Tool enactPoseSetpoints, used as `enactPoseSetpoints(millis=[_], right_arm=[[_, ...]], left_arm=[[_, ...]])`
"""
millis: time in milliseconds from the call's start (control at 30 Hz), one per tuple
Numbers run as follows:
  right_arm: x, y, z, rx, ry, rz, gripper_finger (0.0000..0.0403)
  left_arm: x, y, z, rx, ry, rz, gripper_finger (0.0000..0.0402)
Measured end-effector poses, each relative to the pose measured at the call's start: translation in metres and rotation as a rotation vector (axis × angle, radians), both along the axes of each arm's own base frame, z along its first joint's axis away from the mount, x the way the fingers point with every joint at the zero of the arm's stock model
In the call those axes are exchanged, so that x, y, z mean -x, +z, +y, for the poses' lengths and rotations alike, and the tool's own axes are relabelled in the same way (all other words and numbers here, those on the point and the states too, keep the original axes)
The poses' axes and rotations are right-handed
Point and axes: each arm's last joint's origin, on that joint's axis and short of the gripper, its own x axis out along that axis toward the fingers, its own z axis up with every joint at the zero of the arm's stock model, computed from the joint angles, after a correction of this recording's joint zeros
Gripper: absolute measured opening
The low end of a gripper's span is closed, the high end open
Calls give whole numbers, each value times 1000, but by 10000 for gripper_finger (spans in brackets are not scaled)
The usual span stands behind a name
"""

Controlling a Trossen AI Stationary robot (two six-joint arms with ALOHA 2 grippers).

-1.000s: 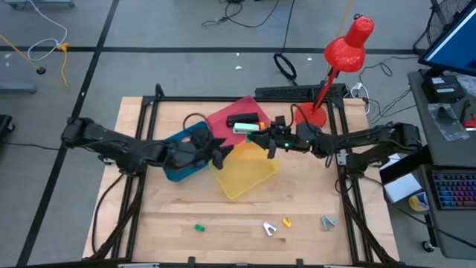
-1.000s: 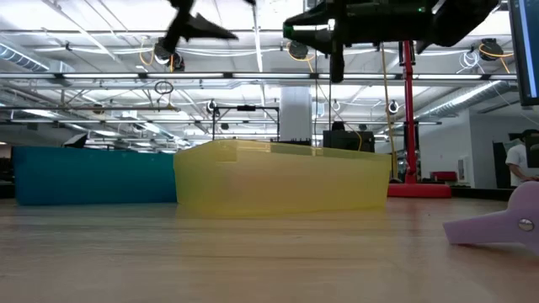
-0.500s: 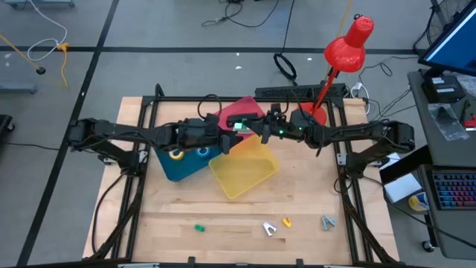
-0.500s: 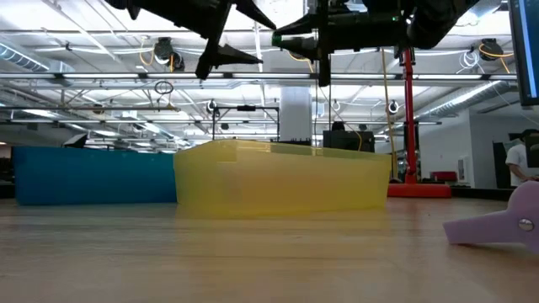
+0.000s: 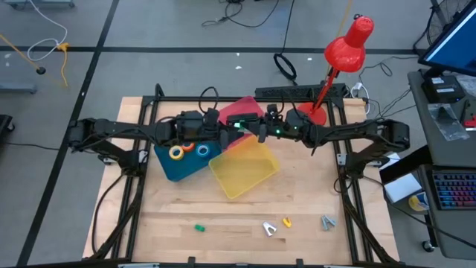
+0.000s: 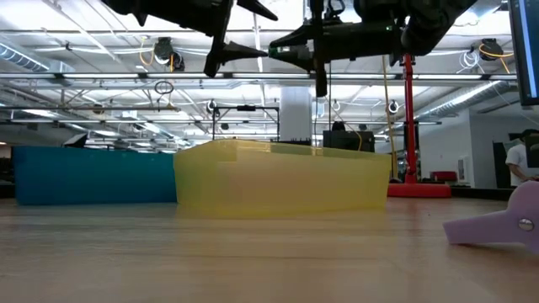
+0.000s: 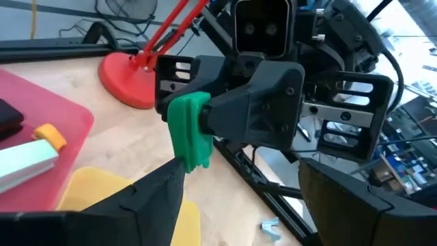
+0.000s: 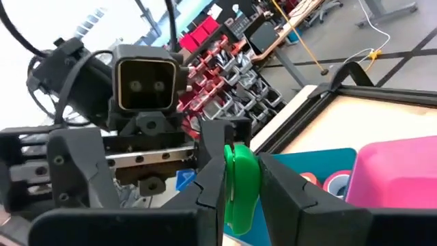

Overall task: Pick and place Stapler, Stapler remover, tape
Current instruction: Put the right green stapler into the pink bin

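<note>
- Two arms meet nose to nose in the high view, above the pink tray at the back of the surface. Your left hand and right hand are just apart. The yellow tape roll and another roll lie in the blue bin under the left arm. The yellow bin sits in front.
- In the low view, both hands hang well above the bins. The left hand has its fingers spread, and the tip of the right hand points straight at the gap between them.
- In the left wrist view, your left hand is wide apart and holds nothing. Directly ahead, the right hand pinches a green staple remover, with its long axis standing across the line of approach. A pale stapler lies in the pink tray below.
- In the right wrist view, the right hand is pressed on the green staple remover. Its free end faces the left arm's wrist, and tape rolls show in the blue bin beyond.
- This looks like a hand-to-hand pass. The piece lies dead ahead of your open left hand, so that hand must close the gap.
</note>
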Motion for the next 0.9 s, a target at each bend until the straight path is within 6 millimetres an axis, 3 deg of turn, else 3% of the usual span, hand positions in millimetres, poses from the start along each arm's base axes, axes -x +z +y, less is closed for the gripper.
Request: enactPoseSetpoints(millis=[567,900], right_arm=[[-2,3,4,-40,88,-39,57],[-1,4,4,-54,87,-42,57]], left_arm=[[2,-7,4,7,-4,70,282],[1,0,6,2,-21,5,282]])
